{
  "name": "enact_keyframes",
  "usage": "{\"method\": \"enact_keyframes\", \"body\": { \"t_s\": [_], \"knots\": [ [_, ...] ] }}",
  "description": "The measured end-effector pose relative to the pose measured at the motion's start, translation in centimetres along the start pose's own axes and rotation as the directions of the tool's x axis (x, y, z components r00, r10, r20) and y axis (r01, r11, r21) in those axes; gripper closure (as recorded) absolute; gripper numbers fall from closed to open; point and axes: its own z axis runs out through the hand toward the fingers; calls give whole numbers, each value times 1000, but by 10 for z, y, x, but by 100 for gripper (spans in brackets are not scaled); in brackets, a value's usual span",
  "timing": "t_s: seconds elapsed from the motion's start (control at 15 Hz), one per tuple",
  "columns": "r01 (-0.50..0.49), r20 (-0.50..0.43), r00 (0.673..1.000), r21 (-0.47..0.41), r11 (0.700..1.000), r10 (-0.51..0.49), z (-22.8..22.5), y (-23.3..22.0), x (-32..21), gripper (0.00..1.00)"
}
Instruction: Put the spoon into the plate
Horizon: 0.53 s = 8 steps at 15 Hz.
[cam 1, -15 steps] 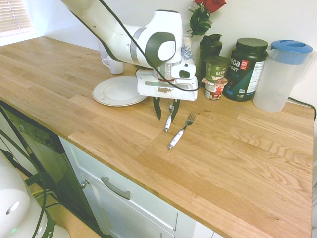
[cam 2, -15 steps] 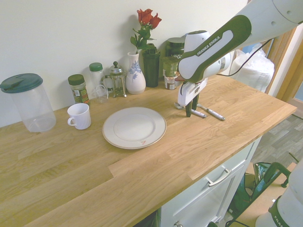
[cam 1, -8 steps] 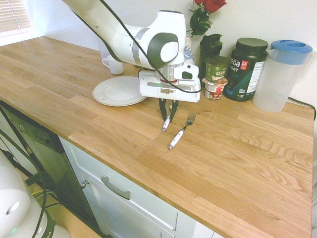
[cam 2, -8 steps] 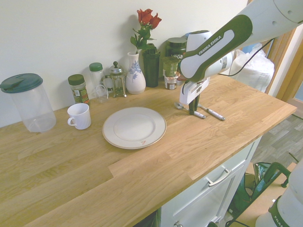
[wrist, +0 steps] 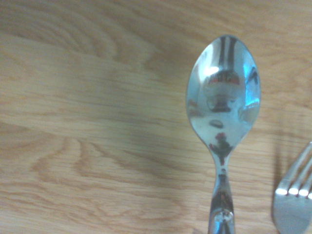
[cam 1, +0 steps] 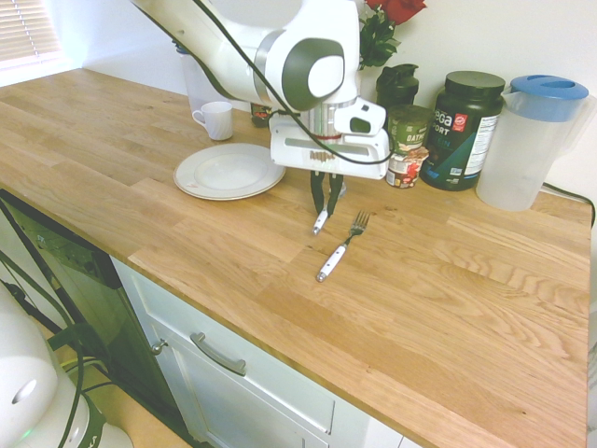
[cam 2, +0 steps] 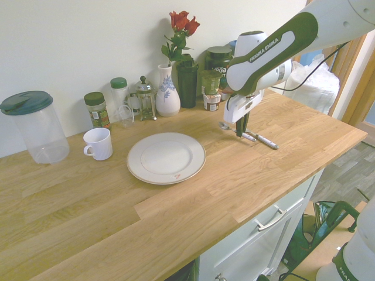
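The spoon (cam 1: 320, 222) has a white handle and a shiny bowl (wrist: 223, 97). It hangs tilted just above the wooden counter, handle end low. My gripper (cam 1: 325, 207) is shut on its handle, fingers pointing down. From the other side, the spoon (cam 2: 225, 125) sticks out on both sides of the gripper (cam 2: 240, 132). The white plate (cam 1: 224, 171) lies on the counter to the gripper's left, and in the second exterior view the plate (cam 2: 166, 157) holds nothing.
A white-handled fork (cam 1: 338, 250) lies right beside the spoon, tines (wrist: 292, 204) close to it. A white mug (cam 1: 216, 119) stands behind the plate. Jars, a dark tub (cam 1: 464, 126), a vase (cam 2: 167, 93) and a pitcher (cam 1: 532, 140) line the wall.
The fingers have closed on the spoon's handle. The gripper has risen a little and lifted the spoon off the counter. The fork has stayed in place.
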Motion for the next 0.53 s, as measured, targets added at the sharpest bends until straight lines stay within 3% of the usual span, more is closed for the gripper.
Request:
{"method": "enact_keyframes", "body": {
  "t_s": [0.27, 0.53],
  "knots": [
    [-184, -13, 983, -18, 983, 184, -60, -23, -29, 100],
    [-279, -39, 959, 19, 960, 279, -81, -107, -95, 100]
  ]
}}
